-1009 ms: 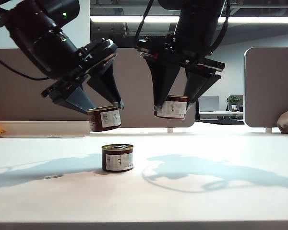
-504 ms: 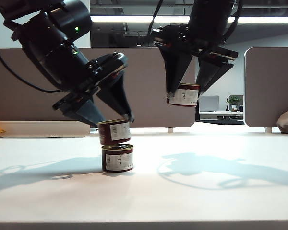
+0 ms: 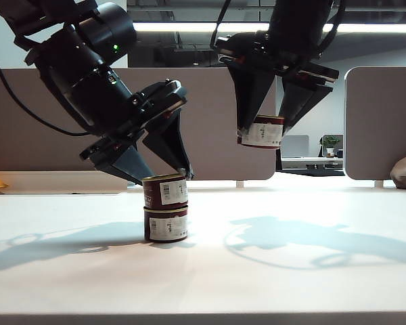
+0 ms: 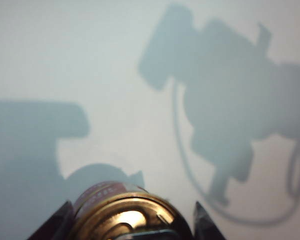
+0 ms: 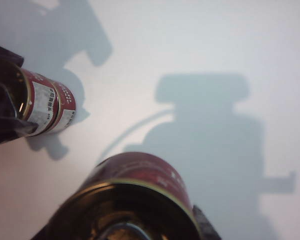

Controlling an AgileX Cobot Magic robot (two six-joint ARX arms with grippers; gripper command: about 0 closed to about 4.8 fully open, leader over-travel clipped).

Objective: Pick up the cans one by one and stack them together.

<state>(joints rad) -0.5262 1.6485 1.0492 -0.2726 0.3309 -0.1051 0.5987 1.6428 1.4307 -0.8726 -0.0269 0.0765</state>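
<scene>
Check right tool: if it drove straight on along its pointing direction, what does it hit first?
Likely bare table. The right tool points steeply down, shut on a can, well right of the two-can stack under the left tool; depth unclear.

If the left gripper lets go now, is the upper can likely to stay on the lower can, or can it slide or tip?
It will probably stay: the upper can, gripped by the left gripper, looks level and lined up on the lower can. Being squat, it seems unlikely to tip. The gold lid looks smooth, so a sideways nudge might slide it. The right gripper holds the third can well clear.
</scene>
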